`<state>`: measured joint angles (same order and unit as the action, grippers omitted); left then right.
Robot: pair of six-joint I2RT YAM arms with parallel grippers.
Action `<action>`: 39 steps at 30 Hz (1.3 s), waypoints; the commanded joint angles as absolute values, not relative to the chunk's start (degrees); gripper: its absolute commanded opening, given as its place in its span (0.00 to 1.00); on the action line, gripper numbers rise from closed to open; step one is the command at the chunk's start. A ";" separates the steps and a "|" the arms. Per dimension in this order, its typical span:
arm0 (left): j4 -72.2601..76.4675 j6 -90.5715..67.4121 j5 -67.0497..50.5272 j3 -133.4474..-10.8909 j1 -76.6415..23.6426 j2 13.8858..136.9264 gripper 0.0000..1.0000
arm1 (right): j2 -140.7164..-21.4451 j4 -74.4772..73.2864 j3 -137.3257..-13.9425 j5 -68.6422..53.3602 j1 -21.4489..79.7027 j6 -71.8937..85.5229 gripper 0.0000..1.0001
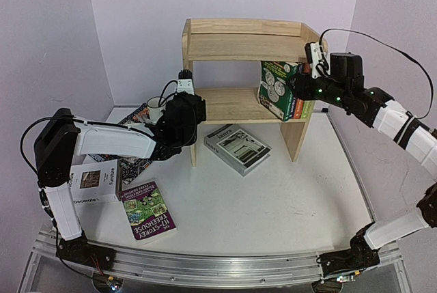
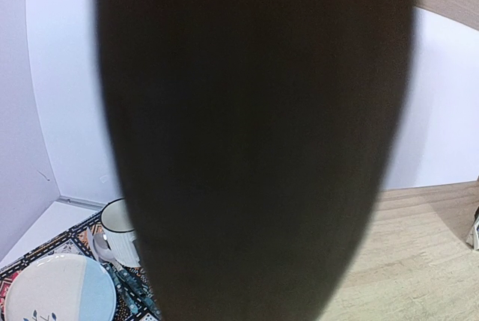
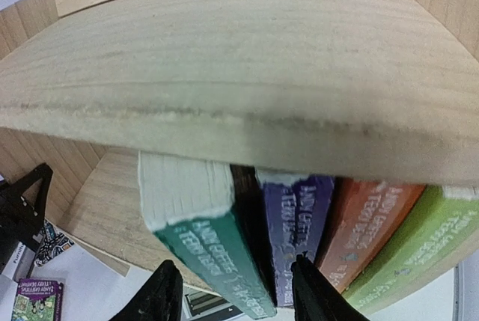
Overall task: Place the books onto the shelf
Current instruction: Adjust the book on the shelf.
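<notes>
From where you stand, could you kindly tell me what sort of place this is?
Most likely a robotics test cell staged as a home corner: a white table with a metal rail carrying two arms, bare pale walls, and a small pine shelf with paperbacks.

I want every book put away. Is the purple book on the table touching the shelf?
Apart. The top view shows bare white table between the purple book and the shelf.
</notes>
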<state>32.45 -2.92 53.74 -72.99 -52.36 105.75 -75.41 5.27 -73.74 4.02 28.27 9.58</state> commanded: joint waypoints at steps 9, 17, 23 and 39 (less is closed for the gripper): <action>32.13 -6.00 57.97 -73.64 -51.25 102.14 0.13 | -78.82 5.09 -80.03 3.72 28.39 12.78 0.39; 32.12 -5.99 57.91 -73.74 -51.24 102.22 0.13 | -77.91 4.21 -79.91 3.00 28.49 13.78 0.37; 32.16 -5.97 57.69 -73.92 -51.26 102.42 0.13 | -77.94 3.09 -80.58 4.13 29.48 15.10 0.31; 32.05 -5.54 57.28 -74.05 -51.30 102.39 0.12 | -80.69 2.03 -84.09 22.45 37.22 16.14 0.25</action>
